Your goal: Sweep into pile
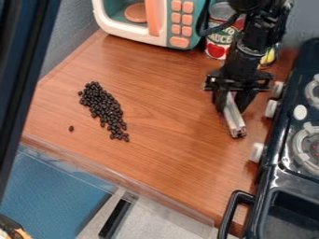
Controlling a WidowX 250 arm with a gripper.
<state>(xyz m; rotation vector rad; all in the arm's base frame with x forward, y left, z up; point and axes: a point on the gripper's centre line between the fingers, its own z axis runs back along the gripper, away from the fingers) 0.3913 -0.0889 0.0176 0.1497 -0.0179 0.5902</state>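
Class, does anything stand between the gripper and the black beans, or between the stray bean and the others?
Nothing visible does. Counter separates the gripper, which holds a silver tool, from the beans, and the stray bean from the others.

Brn ctr (168, 135) w/ blk beans (105, 105) (1 apart), toy microwave (163, 36), can (215, 50).

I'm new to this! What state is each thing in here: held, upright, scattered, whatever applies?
Small black oval beans: loosely clustered in a slanting, elongated patch, not a neat pile.
Single stray black bean: apart from the rest.
Black two-finger end effector: closed on the pale grey bar-like tool.
Pale grey bar-like tool: held, tilted downward.
Red-labelled metal can: upright.
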